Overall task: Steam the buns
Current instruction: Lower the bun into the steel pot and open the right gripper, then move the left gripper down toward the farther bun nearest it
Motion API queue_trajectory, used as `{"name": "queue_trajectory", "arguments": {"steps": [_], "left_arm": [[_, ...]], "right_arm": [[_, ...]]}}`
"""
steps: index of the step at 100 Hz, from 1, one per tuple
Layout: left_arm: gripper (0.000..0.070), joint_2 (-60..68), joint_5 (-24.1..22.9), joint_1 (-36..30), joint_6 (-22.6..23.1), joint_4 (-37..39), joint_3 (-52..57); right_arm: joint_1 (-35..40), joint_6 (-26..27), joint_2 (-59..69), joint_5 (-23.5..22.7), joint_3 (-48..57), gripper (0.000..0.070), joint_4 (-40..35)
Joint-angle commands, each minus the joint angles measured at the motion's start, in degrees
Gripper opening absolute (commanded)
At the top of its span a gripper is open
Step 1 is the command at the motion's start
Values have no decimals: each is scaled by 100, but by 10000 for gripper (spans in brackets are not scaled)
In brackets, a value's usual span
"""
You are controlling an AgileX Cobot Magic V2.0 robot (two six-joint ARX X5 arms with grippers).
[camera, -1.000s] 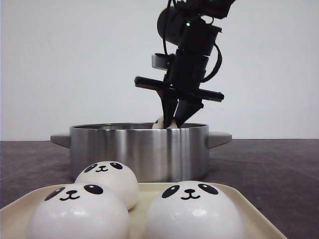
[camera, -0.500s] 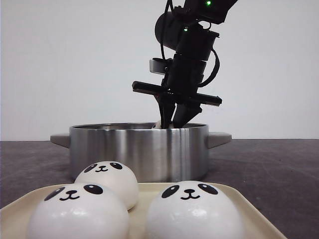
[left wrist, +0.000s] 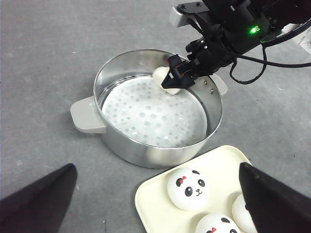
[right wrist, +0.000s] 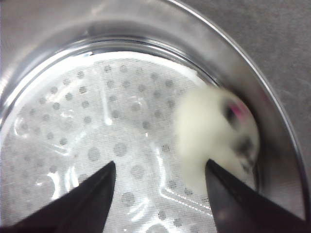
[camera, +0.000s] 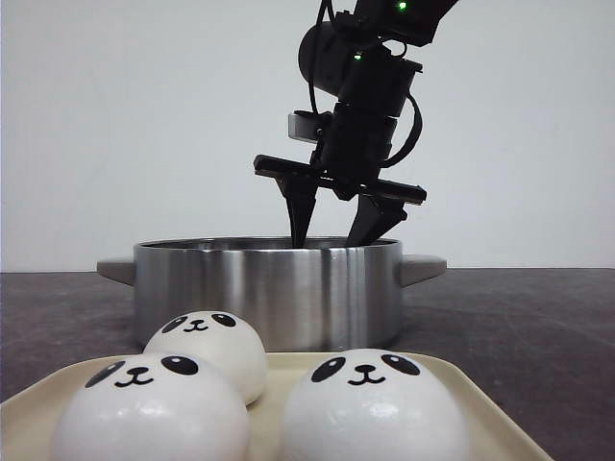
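Front view showed the right gripper [camera: 338,227] had spread its fingers since a second earlier, letting go of a bun [left wrist: 166,80] now lying inside the steel pot [camera: 269,288] near its far wall. Three buns [camera: 207,344] sat on the cream tray [camera: 495,408] in front. Left gripper [left wrist: 155,194] stood spread, empty.

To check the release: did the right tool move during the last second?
Yes. The right tool kept its height relative to the pot rim but opened, leaving the bun inside.
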Motion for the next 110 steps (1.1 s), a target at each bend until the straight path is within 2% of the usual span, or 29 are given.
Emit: {"name": "queue_trajectory", "arguments": {"steps": [1, 25, 28, 36, 37, 51, 66, 83, 100, 110], "left_arm": [[661, 33, -31, -26, 13, 59, 94], [660, 39, -28, -26, 13, 66, 92], [660, 39, -28, -26, 7, 66, 92], [661, 76, -24, -26, -105, 70, 72], [661, 83, -24, -26, -129, 70, 70], [661, 372, 101, -31, -415, 70, 20], [661, 1036, 208, -142, -929, 63, -2], [660, 2068, 455, -540, -1056, 61, -2], [660, 3047, 452, -927, -1180, 155, -2], [660, 3534, 452, -1126, -1290, 249, -2]], "right_arm": [[61, -7, -83, -22, 267, 361, 48], [203, -267, -872, -94, 857, 350, 48], [229, -343, -1021, -44, 874, 295, 55], [343, -601, -1464, 372, 879, 19, 46], [363, -638, -1521, 424, 879, 0, 46], [616, -981, -2380, 1021, 879, 4, -76], [1025, -1158, -3283, 1329, 879, 4, -352], [1499, -1185, -4127, 1961, 879, 4, -901], [1720, -1161, -4699, 2739, 876, 4, -1482], [1720, -1108, -4968, 2903, 876, 4, -1755]]}}
